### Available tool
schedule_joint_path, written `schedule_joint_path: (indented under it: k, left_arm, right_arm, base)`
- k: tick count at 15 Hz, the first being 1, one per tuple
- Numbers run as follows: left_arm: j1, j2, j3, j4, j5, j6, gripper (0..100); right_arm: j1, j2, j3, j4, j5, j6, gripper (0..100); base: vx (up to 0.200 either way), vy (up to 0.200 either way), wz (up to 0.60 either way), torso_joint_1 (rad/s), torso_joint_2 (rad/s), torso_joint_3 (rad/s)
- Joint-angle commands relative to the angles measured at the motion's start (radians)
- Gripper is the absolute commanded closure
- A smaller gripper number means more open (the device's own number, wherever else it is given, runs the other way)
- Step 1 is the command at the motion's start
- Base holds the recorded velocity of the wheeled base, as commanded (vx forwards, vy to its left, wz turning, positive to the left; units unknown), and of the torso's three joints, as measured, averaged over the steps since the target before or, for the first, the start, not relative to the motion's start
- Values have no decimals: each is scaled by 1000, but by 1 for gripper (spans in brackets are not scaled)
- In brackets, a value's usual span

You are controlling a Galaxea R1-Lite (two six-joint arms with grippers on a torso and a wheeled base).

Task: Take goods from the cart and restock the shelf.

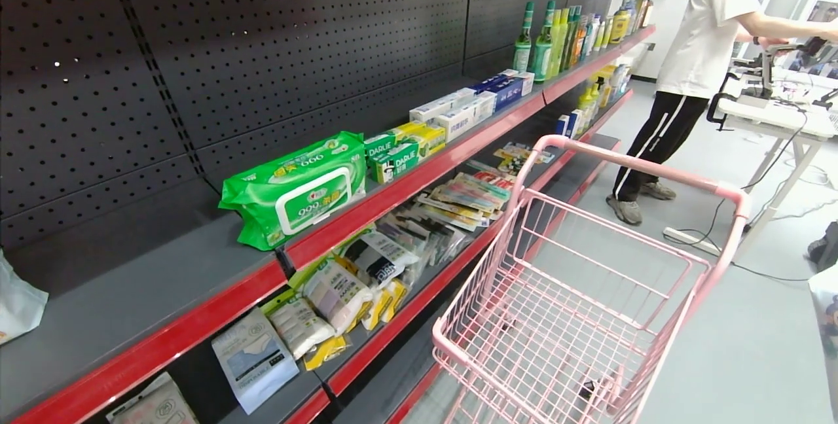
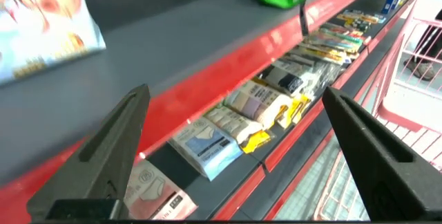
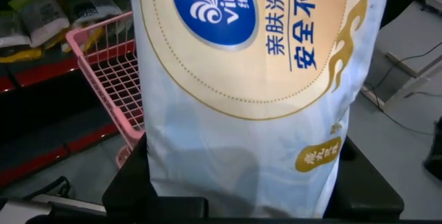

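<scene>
My right gripper (image 3: 245,189) is shut on a white soft pack (image 3: 255,92) with a blue logo and gold trim, held upright above the floor beside the pink cart (image 3: 103,65). A white pack's edge (image 1: 826,306) shows at the far right of the head view. The cart's basket (image 1: 569,319) holds no goods that I can see. In front of the grey upper shelf (image 2: 173,37), my left gripper (image 2: 235,96) is open with nothing between its fingers. A white and pink pack (image 2: 41,23) lies on that shelf next to it, at the far left (image 1: 16,300).
A green wipes pack (image 1: 294,188) and toothpaste boxes (image 1: 402,149) sit further along the upper shelf, with bottles (image 1: 556,38) at the far end. The lower shelf (image 1: 366,280) is crowded with flat packets. A white table (image 1: 779,116) and cables stand behind the cart.
</scene>
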Motion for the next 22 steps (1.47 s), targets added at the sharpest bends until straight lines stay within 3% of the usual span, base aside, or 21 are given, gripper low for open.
schedule_joint_path:
  k: [1,22]
  left_arm:
    - [0,1,0,0,0,0,0]
    - [0,1,0,0,0,-2,0]
  right_arm:
    - [0,4,0,0,0,-1,100]
    - [0,5,54,-2,-3,-1,100]
  base:
    - [0,0,0,232,-549,-325]
    - [0,0,0,160,-352,-197]
